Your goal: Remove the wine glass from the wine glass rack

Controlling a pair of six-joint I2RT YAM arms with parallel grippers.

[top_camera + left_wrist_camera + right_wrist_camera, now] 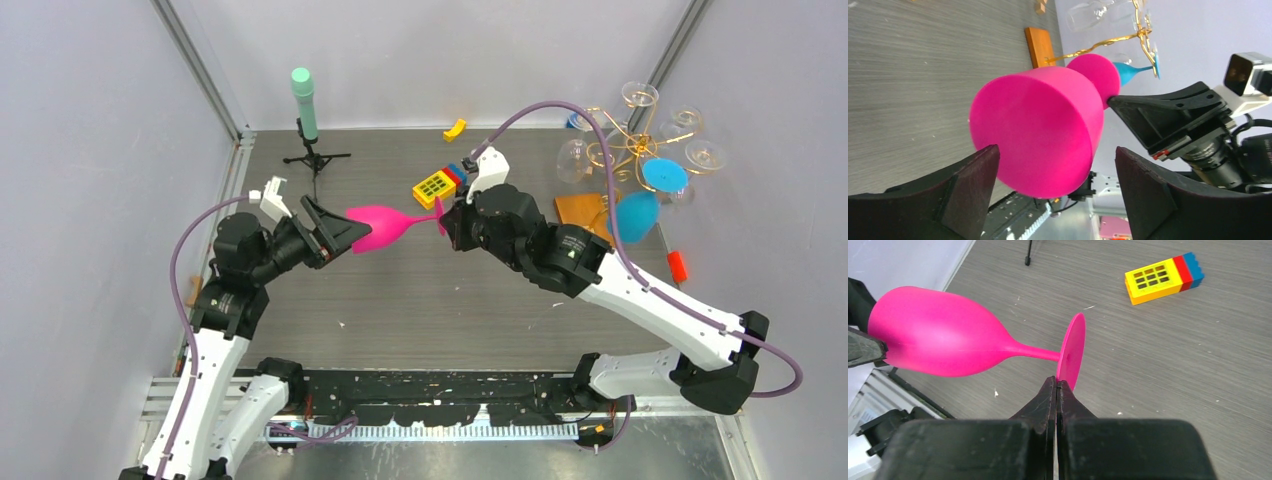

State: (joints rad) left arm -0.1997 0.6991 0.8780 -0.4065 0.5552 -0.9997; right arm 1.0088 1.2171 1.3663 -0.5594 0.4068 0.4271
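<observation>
The pink wine glass hangs level above the worktop, its foot pinched between the closed tips of the right tool, well clear of the wine glass rack standing off to that tool's right. Only the right wrist view shows that pinch, and the left wrist view shows the left tool spread wide around the bowl, one finger plainly apart from it and the other's contact hard to judge. From overhead the rack carries blue glasses and clear glasses, its wooden base partly hidden behind a cable.
</observation>
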